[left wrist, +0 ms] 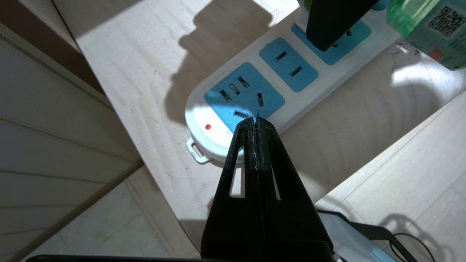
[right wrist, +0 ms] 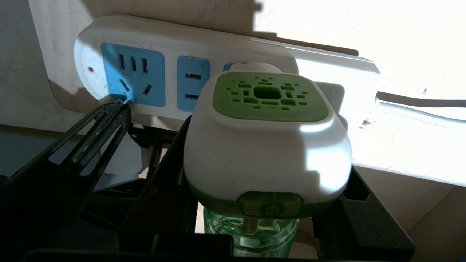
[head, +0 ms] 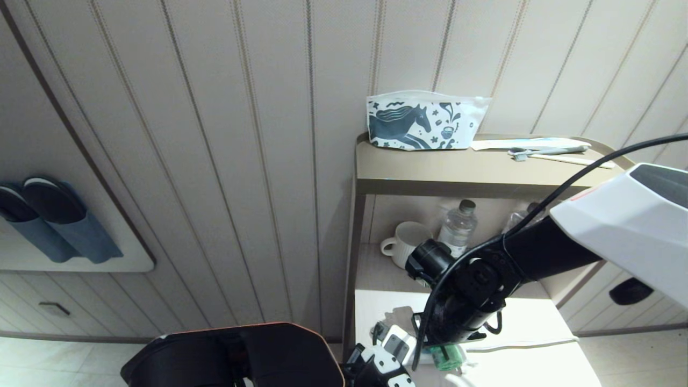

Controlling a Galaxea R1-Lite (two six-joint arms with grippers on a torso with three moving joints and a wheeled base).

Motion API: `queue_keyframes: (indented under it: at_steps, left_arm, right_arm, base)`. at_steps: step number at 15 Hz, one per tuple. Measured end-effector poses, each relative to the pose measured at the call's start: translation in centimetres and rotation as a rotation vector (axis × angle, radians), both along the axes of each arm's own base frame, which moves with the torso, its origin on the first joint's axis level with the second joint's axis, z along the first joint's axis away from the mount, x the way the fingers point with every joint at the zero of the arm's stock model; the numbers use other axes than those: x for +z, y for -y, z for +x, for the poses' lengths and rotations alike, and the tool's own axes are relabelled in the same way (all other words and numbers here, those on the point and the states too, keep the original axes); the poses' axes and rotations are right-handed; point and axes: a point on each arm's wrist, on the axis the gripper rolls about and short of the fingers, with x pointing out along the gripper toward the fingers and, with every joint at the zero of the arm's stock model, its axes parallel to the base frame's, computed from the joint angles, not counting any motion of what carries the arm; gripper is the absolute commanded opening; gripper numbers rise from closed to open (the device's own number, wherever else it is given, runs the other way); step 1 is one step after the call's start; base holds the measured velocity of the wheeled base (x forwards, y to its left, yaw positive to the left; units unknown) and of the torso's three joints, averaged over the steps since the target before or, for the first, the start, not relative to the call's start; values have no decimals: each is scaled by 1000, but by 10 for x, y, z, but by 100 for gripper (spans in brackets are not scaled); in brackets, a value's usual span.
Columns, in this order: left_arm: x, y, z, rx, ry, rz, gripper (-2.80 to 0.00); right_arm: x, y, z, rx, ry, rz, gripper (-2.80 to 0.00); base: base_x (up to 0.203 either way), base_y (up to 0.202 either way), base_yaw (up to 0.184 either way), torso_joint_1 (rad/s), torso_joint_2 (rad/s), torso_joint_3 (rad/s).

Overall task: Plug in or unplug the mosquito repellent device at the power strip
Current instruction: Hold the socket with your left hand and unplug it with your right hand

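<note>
The mosquito repellent device (right wrist: 269, 94), a white head with a green vented top over a translucent green bottle, sits between the fingers of my right gripper (right wrist: 267, 145), which is shut on its sides. Its back is against the third socket panel of the power strip (right wrist: 167, 43); the pins are hidden. My left gripper (left wrist: 255, 120) is shut and empty. Its tips are at the near corner of the end blue panel of the power strip (left wrist: 309, 91), beside the small red light. In the head view the green bottle (head: 449, 357) shows under my right arm.
The strip lies on the low pale shelf (head: 537, 365), its white cord (head: 527, 344) running right. A mug (head: 404, 242) and a clear water bottle (head: 458, 226) stand on the shelf behind. A horse-print pouch (head: 424, 119) sits on top. Floor lies just past the shelf's near edge.
</note>
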Motion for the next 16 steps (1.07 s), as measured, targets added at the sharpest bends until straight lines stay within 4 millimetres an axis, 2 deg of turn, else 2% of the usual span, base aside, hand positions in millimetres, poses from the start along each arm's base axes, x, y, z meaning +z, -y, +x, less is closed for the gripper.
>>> queue_keyframes:
  at_steps: [7, 11, 14, 16]
  left_arm:
    - [-4, 5, 3, -7, 12, 5, -280]
    - [-5, 6, 1, -15, 16, 8, -280]
    - [-5, 8, 2, -16, 15, 2, -280]
    - [-3, 6, 10, 3, 19, -8, -280]
  right_arm:
    - [1, -1, -1, 5, 4, 1, -280]
    - [3, -11, -8, 63, 13, -21, -280]
    - [2, -11, -11, 80, 39, -79, -280]
    - [0, -9, -12, 77, 34, -88, -280]
  base:
    - [0, 0, 0, 0, 0, 0]
    - [0, 0, 0, 0, 0, 0]
    - [0, 0, 0, 0, 0, 0]
    - [0, 0, 0, 0, 0, 0]
